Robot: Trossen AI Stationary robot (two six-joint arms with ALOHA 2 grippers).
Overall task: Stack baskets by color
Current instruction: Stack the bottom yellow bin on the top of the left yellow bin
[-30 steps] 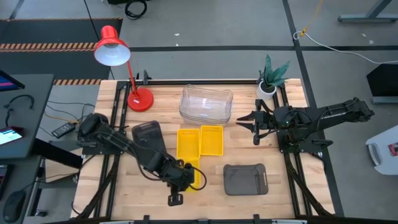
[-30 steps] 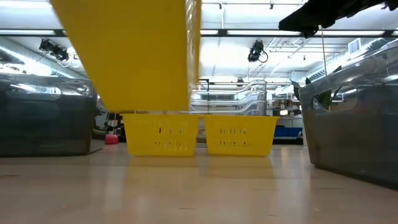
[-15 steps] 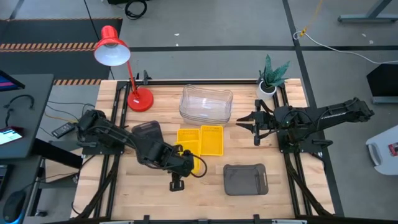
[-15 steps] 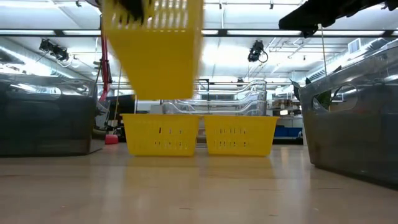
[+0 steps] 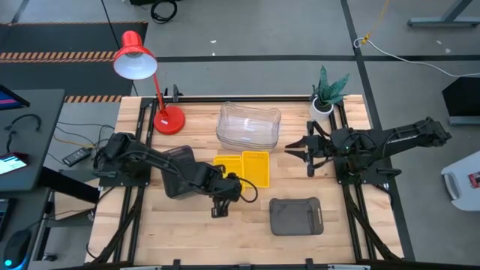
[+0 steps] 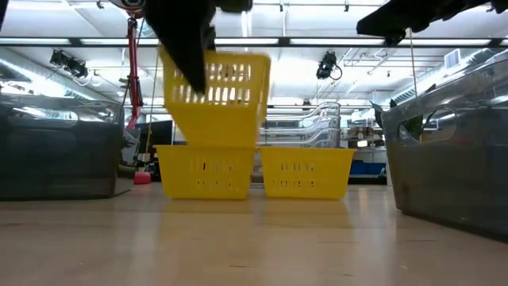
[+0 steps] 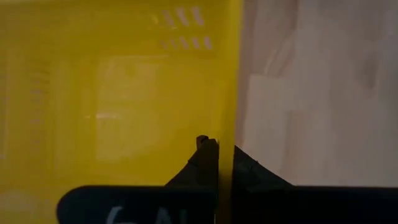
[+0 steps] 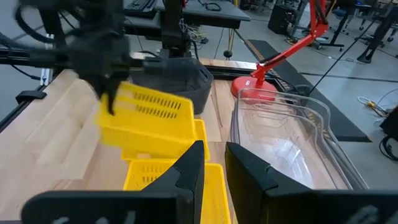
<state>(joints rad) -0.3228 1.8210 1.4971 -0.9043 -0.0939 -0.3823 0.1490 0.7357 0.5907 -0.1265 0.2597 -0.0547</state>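
Low view: the left gripper (image 6: pixel 190 48), clamped on a yellow basket (image 6: pixel 218 99), holds it tilted just above the left yellow basket on the table (image 6: pixel 206 172).

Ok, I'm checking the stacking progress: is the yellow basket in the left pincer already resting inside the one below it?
No, the low view shows the held yellow basket tilted in the air above the yellow basket on the table.
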